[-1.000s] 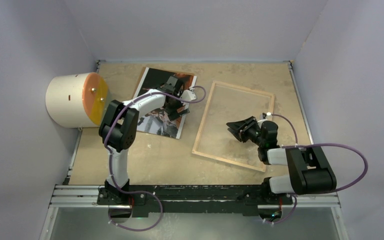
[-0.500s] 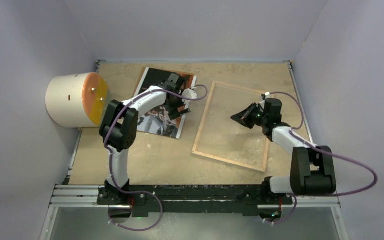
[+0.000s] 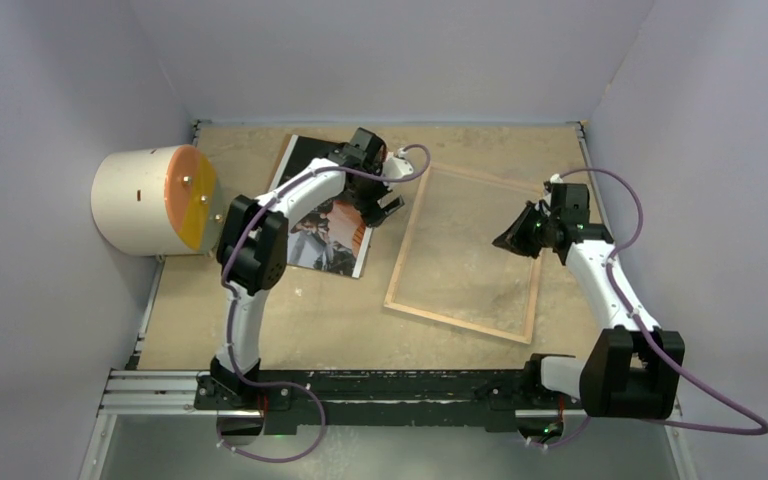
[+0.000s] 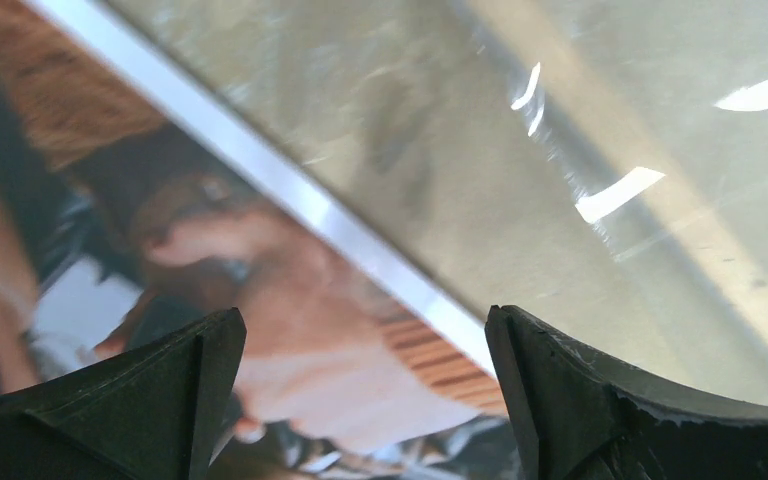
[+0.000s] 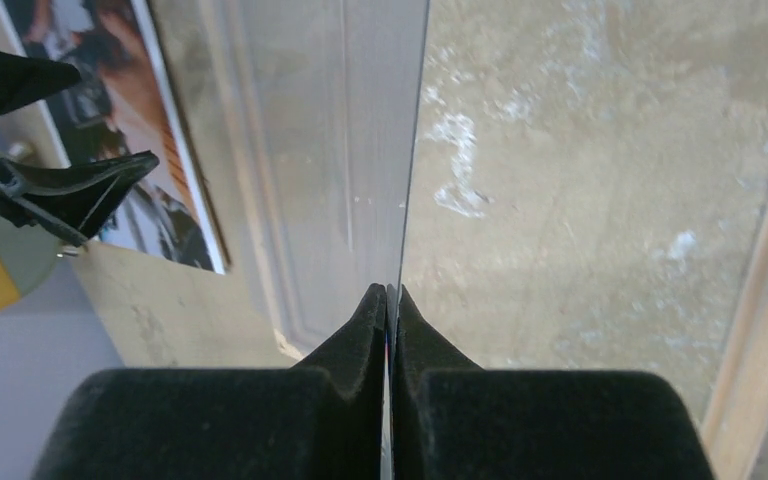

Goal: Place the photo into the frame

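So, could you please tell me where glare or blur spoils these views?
Left wrist: the photo is blurred, with white glare streaks at upper right. Right wrist: the clear pane pinched in the right hand looks hazy grey; the table is sharp. Top external: even light, sharp.

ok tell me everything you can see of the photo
The photo is a glossy rectangular print, dark with reddish-orange and grey tones and a thin white border. It lies flat, face up, at the back left of the table, just left of the frame. Its right edge runs under the open left claw; contact can't be told.
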Motion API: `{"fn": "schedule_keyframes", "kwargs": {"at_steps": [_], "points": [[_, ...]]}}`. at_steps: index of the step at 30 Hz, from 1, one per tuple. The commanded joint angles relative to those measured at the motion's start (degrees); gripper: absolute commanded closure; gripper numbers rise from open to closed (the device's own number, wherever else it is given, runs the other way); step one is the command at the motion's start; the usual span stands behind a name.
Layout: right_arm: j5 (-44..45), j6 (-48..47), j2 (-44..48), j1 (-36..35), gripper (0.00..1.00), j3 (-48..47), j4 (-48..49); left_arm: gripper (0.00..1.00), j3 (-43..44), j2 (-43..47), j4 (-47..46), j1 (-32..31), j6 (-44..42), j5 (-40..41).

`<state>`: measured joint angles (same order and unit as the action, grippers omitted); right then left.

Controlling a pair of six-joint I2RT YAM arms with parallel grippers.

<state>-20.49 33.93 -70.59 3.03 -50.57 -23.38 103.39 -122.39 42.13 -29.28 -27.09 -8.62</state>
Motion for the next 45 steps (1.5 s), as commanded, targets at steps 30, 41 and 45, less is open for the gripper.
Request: {"fn": "schedule_keyframes", "kwargs": {"at_steps": [30, 41, 45], "points": [[1.2, -6.9, 3.7, 0.5, 1.0, 3.3, -7.6, 0.04, 9.2, -11.0, -4.6, -7.2, 9.2, -4.7], [-3.7, -4.0, 2.3, -1.6, 1.0, 5.7, -1.8, 0.05, -5.1, -3.2, -6.5, -6.1, 3.9, 0.4], [-3.7, -2.8, 1.9, -4.2, 1.0, 5.5, -0.5, 0.05, -7.8, -1.0, -6.4, -5.0, 3.3, 0.8]]}}
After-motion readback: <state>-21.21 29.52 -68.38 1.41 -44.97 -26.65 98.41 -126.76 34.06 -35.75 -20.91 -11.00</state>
